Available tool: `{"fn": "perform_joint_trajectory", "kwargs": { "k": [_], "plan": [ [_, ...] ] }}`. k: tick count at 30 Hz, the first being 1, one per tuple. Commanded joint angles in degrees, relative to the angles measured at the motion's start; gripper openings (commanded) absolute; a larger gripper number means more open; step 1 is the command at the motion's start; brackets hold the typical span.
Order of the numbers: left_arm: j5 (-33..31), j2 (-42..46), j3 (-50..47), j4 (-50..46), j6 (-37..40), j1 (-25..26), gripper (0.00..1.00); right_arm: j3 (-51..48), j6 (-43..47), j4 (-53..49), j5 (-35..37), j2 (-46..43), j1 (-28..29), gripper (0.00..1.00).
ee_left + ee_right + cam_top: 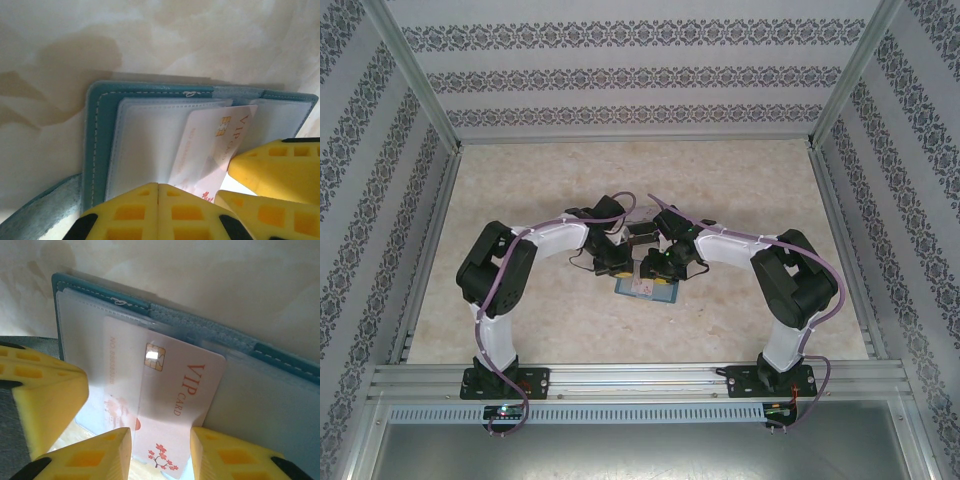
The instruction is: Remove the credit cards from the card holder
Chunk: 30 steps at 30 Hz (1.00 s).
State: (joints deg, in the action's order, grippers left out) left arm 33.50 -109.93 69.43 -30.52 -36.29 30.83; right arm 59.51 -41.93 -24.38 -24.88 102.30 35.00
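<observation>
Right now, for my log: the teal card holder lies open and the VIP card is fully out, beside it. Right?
No. The card holder lies open, but the VIP card is only partly out, one end tucked under the clear pocket; the right wrist view shows it.

Beige marbled tabletop (620, 180); patterned wallpaper walls (620, 75); aluminium frame rails (640, 378); soft even light.

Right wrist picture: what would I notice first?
A white card with red VIP letters pokes out of the open blue wallet, its end between the yellow fingers of the right gripper. In the left wrist view, the left gripper sits shut at the wallet's edge.
</observation>
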Motion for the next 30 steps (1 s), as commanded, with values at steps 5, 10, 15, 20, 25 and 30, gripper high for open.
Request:
{"fn": "perform_joint_trajectory", "kwargs": {
  "k": [5,10,15,20,25,30],
  "plan": [
    [0.4,-2.6,1.0,-2.7,2.0,0.8,0.00,0.0,-1.9,-1.3,1.7,-2.8,-0.1,0.38],
    [-1.6,-2.7,-0.5,-3.6,1.9,0.8,0.00,-0.2,-2.4,-1.5,1.9,-2.6,-0.1,0.38],
    [-2.3,-2.4,-1.6,-3.9,2.0,0.8,0.00,-0.1,-2.3,-2.6,2.7,-1.9,-0.2,0.38],
    [-2.1,-2.5,-1.6,-3.9,2.0,0.8,0.00,-0.3,-2.2,-2.2,2.4,-1.0,-0.2,0.38],
    [-1.8,-2.8,-1.0,-4.1,2.2,0.9,0.00,-1.0,-3.2,0.7,0.5,0.0,-0.2,0.36],
    [-1.8,-3.7,-0.7,-4.7,2.6,0.8,0.00,-1.2,-3.7,1.9,-0.2,0.7,-0.3,0.33]
  ]
}}
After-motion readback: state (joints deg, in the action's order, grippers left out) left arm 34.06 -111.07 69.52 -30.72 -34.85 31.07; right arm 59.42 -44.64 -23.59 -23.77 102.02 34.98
